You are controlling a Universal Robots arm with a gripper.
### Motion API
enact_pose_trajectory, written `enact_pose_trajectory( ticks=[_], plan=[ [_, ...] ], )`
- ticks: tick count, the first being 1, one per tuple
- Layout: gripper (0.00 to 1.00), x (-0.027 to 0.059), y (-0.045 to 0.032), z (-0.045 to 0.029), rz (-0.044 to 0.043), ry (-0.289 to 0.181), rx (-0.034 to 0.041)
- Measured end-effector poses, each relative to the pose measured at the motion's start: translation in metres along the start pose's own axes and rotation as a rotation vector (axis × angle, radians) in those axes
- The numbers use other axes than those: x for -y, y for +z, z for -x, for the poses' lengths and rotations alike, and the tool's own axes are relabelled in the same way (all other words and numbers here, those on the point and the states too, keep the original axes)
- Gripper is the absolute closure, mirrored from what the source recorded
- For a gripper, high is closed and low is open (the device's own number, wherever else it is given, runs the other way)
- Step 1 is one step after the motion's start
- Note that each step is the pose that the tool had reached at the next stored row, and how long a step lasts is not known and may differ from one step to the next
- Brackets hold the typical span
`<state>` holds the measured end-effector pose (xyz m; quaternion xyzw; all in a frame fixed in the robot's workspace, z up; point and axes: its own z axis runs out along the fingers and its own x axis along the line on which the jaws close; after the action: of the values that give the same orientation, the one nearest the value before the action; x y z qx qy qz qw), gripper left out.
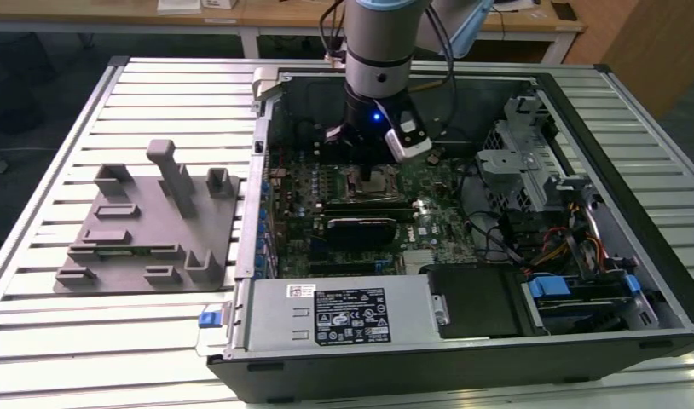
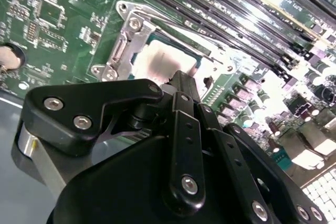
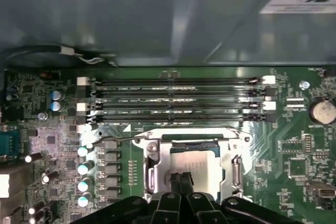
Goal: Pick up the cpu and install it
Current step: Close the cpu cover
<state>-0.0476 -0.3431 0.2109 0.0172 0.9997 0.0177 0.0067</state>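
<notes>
Silvery cpu [image 2: 157, 66] is seen lying flat within the motherboard socket frame [image 3: 157, 163] inside the open computer case [image 1: 438, 368], straight below the claw [image 3: 181, 176], whose tips are pressed together just over the chip's edge, nothing gripped.

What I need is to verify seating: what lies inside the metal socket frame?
The cpu lies flat inside the socket frame. The gripper covers one edge; anything under the cpu is hidden.

Silver-grey arm [image 1: 379, 60] with black cables [image 1: 448, 60] and a black end effector [image 3: 181, 176] studded with silver screws [image 2: 189, 184].
</notes>
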Motion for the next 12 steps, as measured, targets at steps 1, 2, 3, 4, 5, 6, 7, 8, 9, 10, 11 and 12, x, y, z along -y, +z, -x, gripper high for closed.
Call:
enact_pose_trajectory(
  ticks=[1, 2, 3, 4, 5, 6, 7, 8, 9, 10, 11, 12],
  plan=[
    [0.89, 0.0000, 0.0003, -0.0015, 0.0001, 0.000, 0.0000],
    [0.89, 0.0001, 0.0006, -0.0030, 0.0001, 0.000, 0.0000],
    [0.89, 0.0002, 0.0011, -0.0043, 0.0000, -0.001, 0.0000],
    [0.89, 0.0003, 0.0017, -0.0057, 0.0000, -0.001, -0.0001],
    [0.89, 0.0004, 0.0024, -0.0073, -0.0001, -0.001, -0.0001],
    [0.89, 0.0004, 0.0030, -0.0086, 0.0000, -0.001, -0.0001],
    [0.89, 0.0005, 0.0039, -0.0098, 0.0001, -0.002, 0.0000],
    [0.89, 0.0005, 0.0048, -0.0107, 0.0001, -0.002, -0.0001],
    [0.89, 0.0006, 0.0055, -0.0116, 0.0001, -0.003, -0.0001],
    [0.89, 0.0007, 0.0062, -0.0124, 0.0000, -0.003, -0.0001],
    [0.89, 0.0007, 0.0069, -0.0132, 0.0000, -0.003, -0.0002],
    [0.89, 0.0008, 0.0078, -0.0139, 0.0001, -0.003, -0.0001]
  ],
)
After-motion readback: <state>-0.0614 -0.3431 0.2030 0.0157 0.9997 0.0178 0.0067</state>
